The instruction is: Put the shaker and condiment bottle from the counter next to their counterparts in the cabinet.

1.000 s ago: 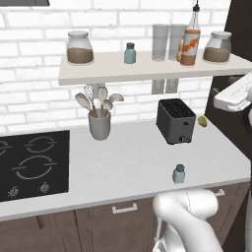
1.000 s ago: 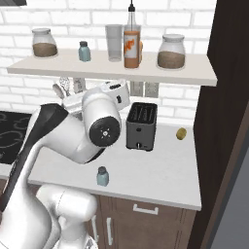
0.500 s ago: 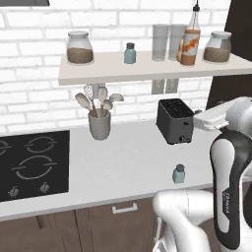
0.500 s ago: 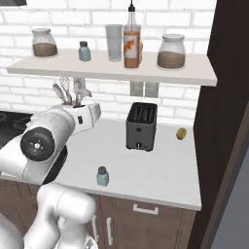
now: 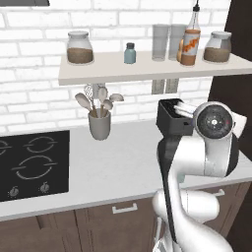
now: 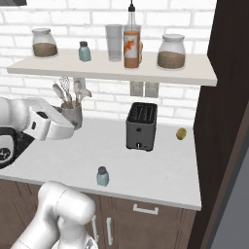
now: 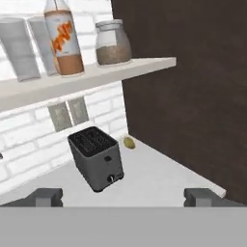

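The shaker (image 6: 102, 176) sat near the counter's (image 6: 160, 175) front edge while the gripper (image 7: 124, 197), fingers spread wide and empty, faced the toaster (image 7: 96, 164).

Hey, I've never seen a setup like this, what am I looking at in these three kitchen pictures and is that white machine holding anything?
It is a rendered kitchen with a white robot arm on a driving base. Two pictures come from cameras behind the arm, left and right; the third looks along its hand. On the counter sit a toaster, a utensil pot, a small yellowish thing and a tiny shaker. The shelf carries two brown-filled jars, a twin shaker, glasses and a tall orange bottle. In the hand view the fingers stand wide apart, and nothing is held.
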